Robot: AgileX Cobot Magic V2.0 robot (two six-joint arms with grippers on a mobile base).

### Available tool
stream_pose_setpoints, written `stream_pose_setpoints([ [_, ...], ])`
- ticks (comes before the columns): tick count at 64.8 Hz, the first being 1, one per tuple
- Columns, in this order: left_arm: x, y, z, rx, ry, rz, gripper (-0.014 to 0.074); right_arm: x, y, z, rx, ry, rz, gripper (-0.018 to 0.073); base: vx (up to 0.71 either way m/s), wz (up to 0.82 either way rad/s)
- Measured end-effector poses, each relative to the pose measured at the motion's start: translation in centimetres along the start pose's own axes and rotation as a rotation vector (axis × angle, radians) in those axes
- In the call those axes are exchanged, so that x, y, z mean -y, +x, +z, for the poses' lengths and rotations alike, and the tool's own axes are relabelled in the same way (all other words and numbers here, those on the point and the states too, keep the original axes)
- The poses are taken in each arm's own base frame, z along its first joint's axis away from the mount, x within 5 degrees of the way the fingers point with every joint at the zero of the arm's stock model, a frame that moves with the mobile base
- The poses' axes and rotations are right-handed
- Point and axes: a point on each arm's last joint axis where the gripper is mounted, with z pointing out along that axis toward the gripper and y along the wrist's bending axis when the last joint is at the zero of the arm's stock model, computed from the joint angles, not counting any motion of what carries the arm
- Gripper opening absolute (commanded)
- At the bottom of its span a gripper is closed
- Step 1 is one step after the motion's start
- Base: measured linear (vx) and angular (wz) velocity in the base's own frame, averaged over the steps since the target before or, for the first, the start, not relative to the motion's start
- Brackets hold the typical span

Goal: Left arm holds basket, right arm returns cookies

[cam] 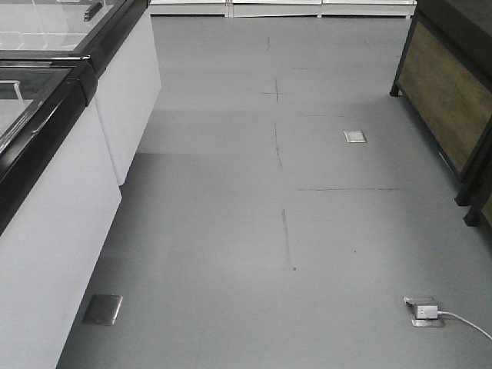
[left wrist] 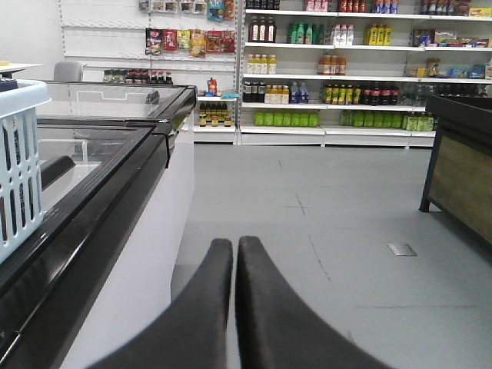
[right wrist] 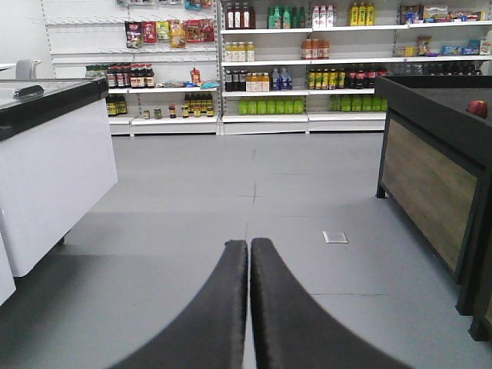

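A corner of the light blue slotted basket (left wrist: 19, 165) shows at the far left of the left wrist view, standing on the black-framed glass lid of the freezer (left wrist: 92, 192). My left gripper (left wrist: 234, 246) is shut with nothing between its black fingers, well to the right of the basket and pointing down the aisle. In the right wrist view my right gripper (right wrist: 249, 246) is also shut and empty, above the grey floor. The cookies are out of view. Neither arm appears in the front view.
White chest freezers (cam: 69, 177) line the left side. A dark wood-panelled counter (cam: 450, 100) stands on the right, with a red object (right wrist: 477, 108) on top. Stocked shelves (right wrist: 307, 69) fill the far wall. Floor outlet plates (cam: 102, 309) and a plugged white cable (cam: 461, 319) lie on the floor.
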Motion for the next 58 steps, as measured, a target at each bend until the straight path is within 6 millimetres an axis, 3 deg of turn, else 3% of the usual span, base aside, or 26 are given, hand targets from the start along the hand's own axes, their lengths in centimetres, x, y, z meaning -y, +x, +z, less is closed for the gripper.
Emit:
stream_pose_setpoints([
  [58,0.0,0.0,0.0,0.0,0.0,0.0,-0.0006,0.0,0.0,0.0,0.0,0.0,0.0,-0.0008,0.0,0.0],
])
